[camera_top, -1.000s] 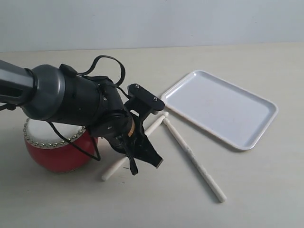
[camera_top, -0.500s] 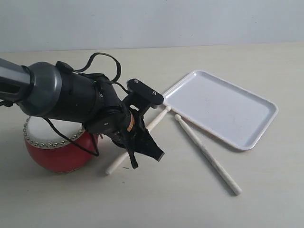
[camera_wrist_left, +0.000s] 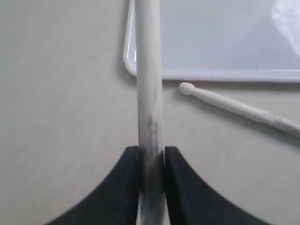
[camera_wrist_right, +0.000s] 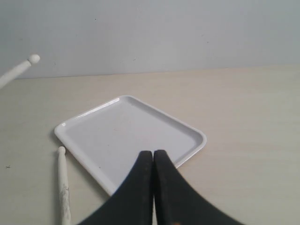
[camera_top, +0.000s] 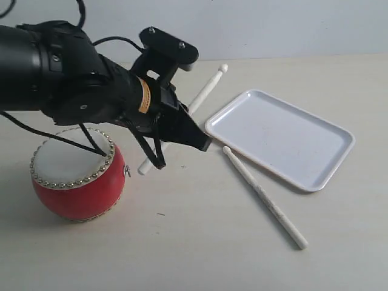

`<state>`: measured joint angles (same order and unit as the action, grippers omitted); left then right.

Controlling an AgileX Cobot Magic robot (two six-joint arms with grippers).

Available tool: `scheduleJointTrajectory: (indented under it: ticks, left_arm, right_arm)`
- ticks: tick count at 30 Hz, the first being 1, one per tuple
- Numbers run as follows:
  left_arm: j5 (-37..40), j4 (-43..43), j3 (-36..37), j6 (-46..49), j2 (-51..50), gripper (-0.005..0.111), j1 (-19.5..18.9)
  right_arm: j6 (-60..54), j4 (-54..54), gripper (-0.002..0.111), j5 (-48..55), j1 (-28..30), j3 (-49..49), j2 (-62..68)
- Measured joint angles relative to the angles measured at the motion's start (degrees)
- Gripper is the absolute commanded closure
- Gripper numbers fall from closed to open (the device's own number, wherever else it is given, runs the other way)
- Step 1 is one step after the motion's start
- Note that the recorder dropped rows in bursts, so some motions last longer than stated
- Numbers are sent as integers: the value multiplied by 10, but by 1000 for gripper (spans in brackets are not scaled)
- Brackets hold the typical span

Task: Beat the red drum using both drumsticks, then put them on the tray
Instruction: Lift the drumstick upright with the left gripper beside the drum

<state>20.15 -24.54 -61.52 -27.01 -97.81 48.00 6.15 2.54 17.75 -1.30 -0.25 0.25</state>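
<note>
- Drumstick (camera_wrist_left: pixel 149 70) in the left pincer (camera_wrist_left: pixel 151 154), how is it held?
- The two black fingers are closed narrowly on its shaft, one on each side. It is a pale, round wooden stick, a little grey and smudged near the fingers. It goes straight out beyond the tips and is tilted, with the small ball-shaped end higher. The blunt end comes out behind the pincer.
- And the red drum (camera_top: pixel 79 194)?
- It stands upright on the table (camera_top: pixel 200 242), behind and lower than the left pincer, beside its arm. The body is glossy red and barrel-shaped, the skin on top is flat and off-white, and a ring of shiny studs goes around the edge.
- Where is the second drumstick (camera_top: pixel 264 199)?
- It lies flat on the matte beige table, ahead of the left pincer and lower. Its rounded tip is just beside the rim of the tray (camera_top: pixel 279 133), but I cannot tell if they touch.
- What kind of tray?
- White smooth plastic, rectangular, with rounded corners and a low raised rim. It lies ahead of both pincers.
- And the right pincer (camera_wrist_right: pixel 153 157)?
- Its dark fingers are pressed together with nothing between them. The tray is in front of its tips, lower.
</note>
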Motion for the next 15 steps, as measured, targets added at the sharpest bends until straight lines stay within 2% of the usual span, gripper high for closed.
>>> scheduleJointTrajectory:
  ticks: [5,8,10,15]
  left_arm:
    - [-62,-3,70,-7,104,107,0]
    - [-153,-3,140,-14,191,107,0]
    - [-188,-3,180,-15,236,107,0]
    - [-225,-3,271,-15,334,107,0]
  right_arm:
    - [0,0,108,0,0,0,0]
    - [0,0,108,0,0,0,0]
    - [0,0,108,0,0,0,0]
    - [0,0,108,0,0,0,0]
